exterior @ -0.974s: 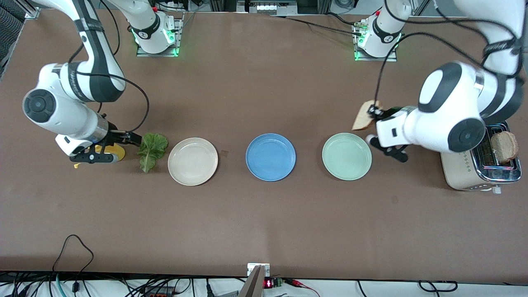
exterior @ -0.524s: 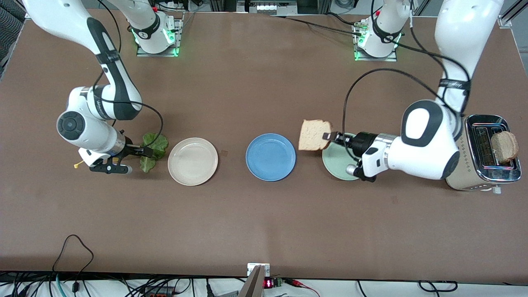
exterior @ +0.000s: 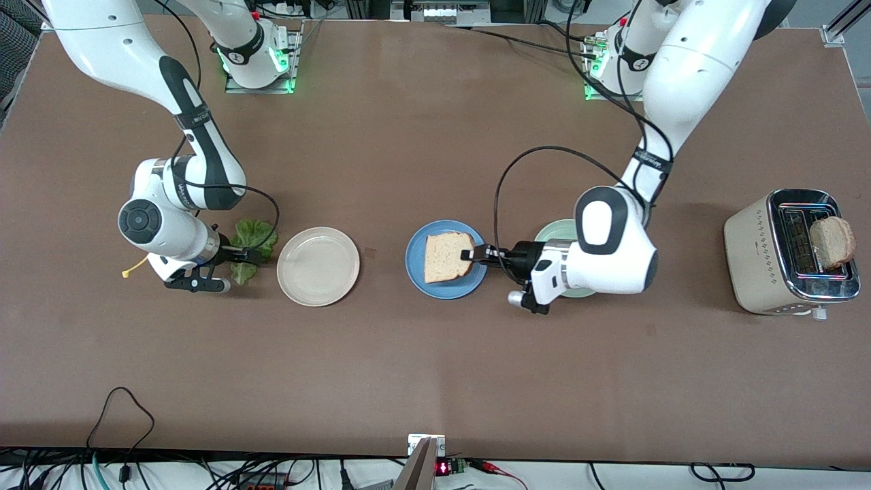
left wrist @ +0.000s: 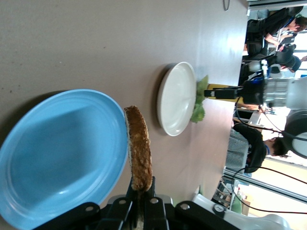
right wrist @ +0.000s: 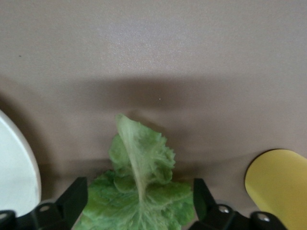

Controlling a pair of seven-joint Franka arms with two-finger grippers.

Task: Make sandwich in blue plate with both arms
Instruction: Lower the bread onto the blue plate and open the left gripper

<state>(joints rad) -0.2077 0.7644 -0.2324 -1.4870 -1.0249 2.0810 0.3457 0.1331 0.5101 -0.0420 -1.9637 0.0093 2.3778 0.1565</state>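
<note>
Left end effector (exterior: 469, 256) is clamped on a toast slice (exterior: 447, 256), gripping it by one edge over the blue plate (exterior: 416, 272). In the left wrist view the slice (left wrist: 139, 148) stands on edge above the plate (left wrist: 57, 158); can't tell if its lower edge touches the plate.

Right end effector (exterior: 253, 256) is low over the lettuce leaf (exterior: 250, 235), at the right arm's end of the worktop (exterior: 435, 374). Its fingers are spread wide, one on each side of the leaf (right wrist: 139, 191) in the right wrist view, not pinching it. A yellow bottle (right wrist: 278, 184) lies near the leaf.

The beige plate (exterior: 318, 266) sits just beside the leaf, between it and the blue plate. The mint-green plate (exterior: 554, 231) is mostly hidden under the left arm's wrist.

The toaster (exterior: 789, 252) stands at the left arm's end, with a second, darker slice (exterior: 831, 241) sticking up from one slot.

No sandwich stacked yet: blue plate otherwise bare, lettuce on the worktop.
</note>
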